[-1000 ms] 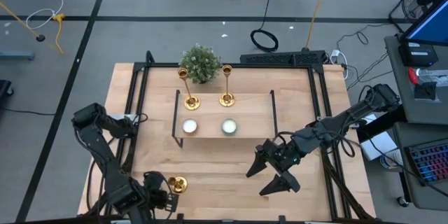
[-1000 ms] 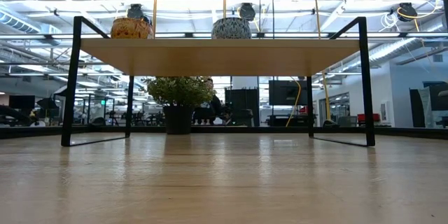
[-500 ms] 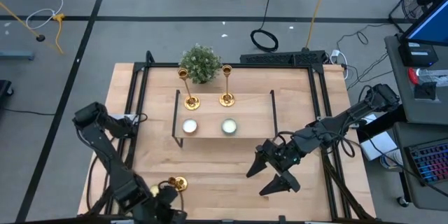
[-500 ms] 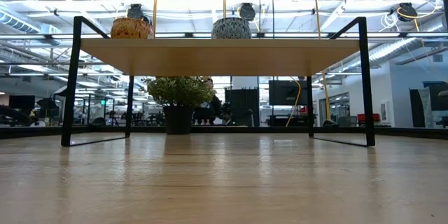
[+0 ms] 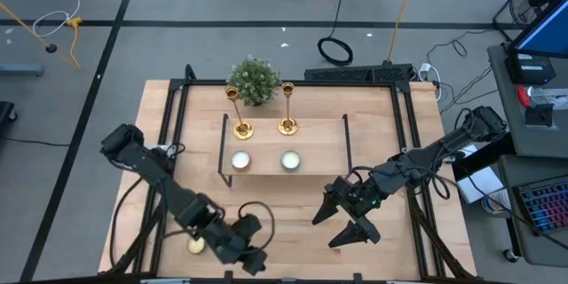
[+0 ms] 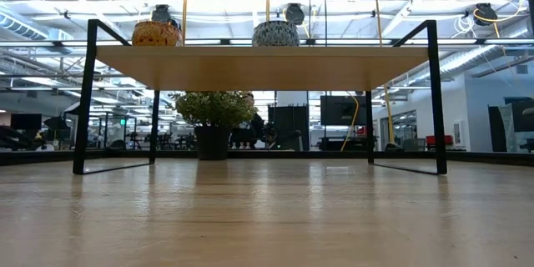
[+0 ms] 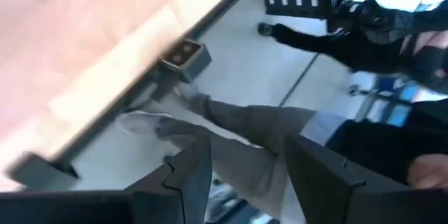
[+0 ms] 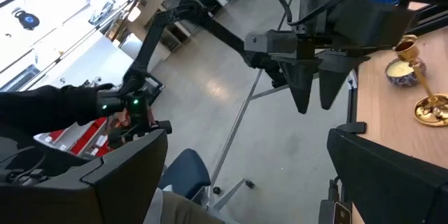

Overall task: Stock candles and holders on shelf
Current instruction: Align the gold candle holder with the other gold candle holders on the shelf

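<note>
Shelf has bare board right of its candles; left gripper fingers apart at the surface front edge, right gripper fingers wide apart.

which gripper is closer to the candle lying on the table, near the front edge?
Left. The left gripper sits just beside the candle; the right gripper hangs well off to the candle's other side.

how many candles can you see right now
3. A white candle sits at the front left of the shelf, a greenish-white candle beside it to the right, and a yellowish candle on the table near its front-left edge. None seems hidden.
</note>
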### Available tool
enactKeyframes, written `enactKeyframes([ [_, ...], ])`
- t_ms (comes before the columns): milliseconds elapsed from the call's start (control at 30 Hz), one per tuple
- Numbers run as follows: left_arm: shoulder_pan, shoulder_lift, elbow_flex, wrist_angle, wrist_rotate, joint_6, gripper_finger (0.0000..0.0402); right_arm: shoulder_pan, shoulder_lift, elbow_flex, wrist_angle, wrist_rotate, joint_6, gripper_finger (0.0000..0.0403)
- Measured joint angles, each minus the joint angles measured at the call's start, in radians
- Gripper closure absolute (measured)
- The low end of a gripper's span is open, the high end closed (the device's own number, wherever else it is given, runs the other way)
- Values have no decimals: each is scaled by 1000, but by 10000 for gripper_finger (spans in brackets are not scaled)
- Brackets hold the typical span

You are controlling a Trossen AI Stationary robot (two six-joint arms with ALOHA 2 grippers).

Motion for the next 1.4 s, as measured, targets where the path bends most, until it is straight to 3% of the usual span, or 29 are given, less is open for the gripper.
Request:
enactKeyframes([
  [100, 38, 0, 58, -148, 37, 99, 220, 0, 0, 0, 0, 22, -1, 14],
  [333, 83, 0, 242, -707, 48, 279, 220, -3, 0, 0, 0, 50, -5, 14],
  [533, 84, 0, 272, -968, 197, 304, 219, -5, 0, 0, -2, 98, -1, 14],
  [733, 81, 0, 272, -1002, 264, 292, 204, -5, 0, 0, -6, 103, -1, 14],
  [1133, 71, 0, 272, -998, 140, 79, 46, -4, 0, 0, -6, 101, 2, 14],
  [1400, 19, 19, 271, -967, 100, -83, 44, -1, 0, 0, -6, 96, 6, 14],
])
